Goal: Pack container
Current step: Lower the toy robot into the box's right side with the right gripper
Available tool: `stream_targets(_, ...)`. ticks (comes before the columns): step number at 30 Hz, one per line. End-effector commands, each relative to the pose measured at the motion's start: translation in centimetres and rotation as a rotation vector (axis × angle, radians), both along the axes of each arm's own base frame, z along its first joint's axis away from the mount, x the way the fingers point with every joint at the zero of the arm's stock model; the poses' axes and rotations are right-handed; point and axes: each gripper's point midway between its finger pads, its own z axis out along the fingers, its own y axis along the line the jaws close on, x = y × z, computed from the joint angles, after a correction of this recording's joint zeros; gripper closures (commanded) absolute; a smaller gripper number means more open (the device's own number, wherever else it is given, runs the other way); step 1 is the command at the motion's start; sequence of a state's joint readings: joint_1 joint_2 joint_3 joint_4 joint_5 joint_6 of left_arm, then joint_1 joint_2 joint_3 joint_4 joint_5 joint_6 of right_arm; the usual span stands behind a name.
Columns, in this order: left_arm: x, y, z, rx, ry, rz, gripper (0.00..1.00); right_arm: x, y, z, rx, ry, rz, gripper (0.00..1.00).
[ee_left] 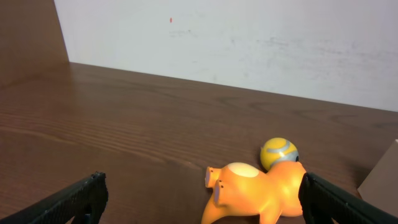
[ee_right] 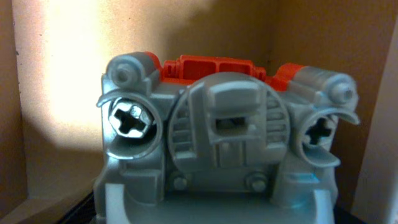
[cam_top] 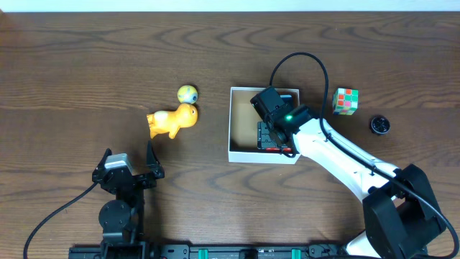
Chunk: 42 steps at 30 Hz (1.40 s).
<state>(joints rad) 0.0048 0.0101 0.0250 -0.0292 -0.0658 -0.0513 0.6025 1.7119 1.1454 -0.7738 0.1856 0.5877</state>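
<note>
The container [cam_top: 243, 124] sits on the table right of centre, a shallow square box with white walls and a brown floor. Your right arm reaches into it from the lower right, and the right gripper [cam_top: 269, 108] hangs over the box's right half. Beneath it a grey and red toy [ee_right: 224, 143] lies on the cardboard floor against the right wall. In the right wrist view this toy fills almost the whole frame, showing two cross-head screws, and the fingertips show at the bottom, on both sides of it. You cannot tell whether that pincer is pinching the toy.

Outside the box, to its left, an orange animal toy [cam_top: 172, 120] lies on its side. A small yellow ball [cam_top: 187, 93] is just beside it, at its far end. To the right of the box stands a colour cube [cam_top: 346, 101], with a small black round object [cam_top: 379, 124] beyond it.

Your left gripper [cam_top: 129, 156] is near the table's front edge, well apart from the container. Its fingers are spread wide and hold nothing, and they point toward the orange toy.
</note>
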Motion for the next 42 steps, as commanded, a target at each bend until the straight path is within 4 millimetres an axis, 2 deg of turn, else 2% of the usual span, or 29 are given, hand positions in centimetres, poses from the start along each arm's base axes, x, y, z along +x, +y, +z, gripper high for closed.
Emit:
stream_targets(1,-0.1,0.2,-1.8,0.007,0.053,0.012,0.02,0.3,0.7,0.4,0.016,-0.008,0.019,0.27)
stream_targets(10,-0.1,0.2,-1.8,0.007,0.053,0.012,0.02,0.2,0.8,0.4,0.016,-0.006,0.027,0.14)
stream_targets(15,-0.1,0.2,-1.8,0.007,0.053,0.011,0.02,0.3,0.8,0.4,0.015,-0.007,0.03,0.12)
stream_targets(18,-0.1,0.2,-1.8,0.007,0.053,0.011,0.02,0.3,0.8,0.4,0.016,-0.008,0.03,0.12)
stream_targets(22,-0.1,0.2,-1.8,0.007,0.053,0.011,0.02,0.6,1.1,0.6,0.022,-0.023,0.045,0.2)
stream_targets(26,-0.1,0.2,-1.8,0.007,0.053,0.011,0.02,1.0,1.3,1.0,0.026,-0.034,0.053,0.21)
stream_targets(35,-0.1,0.2,-1.8,0.007,0.053,0.011,0.02,1.5,0.3,3.4,-0.051,-0.043,0.062,0.22)
stream_targets(42,-0.1,0.2,-1.8,0.007,0.053,0.011,0.02,1.2,0.3,3.6,-0.053,-0.029,0.063,0.21)
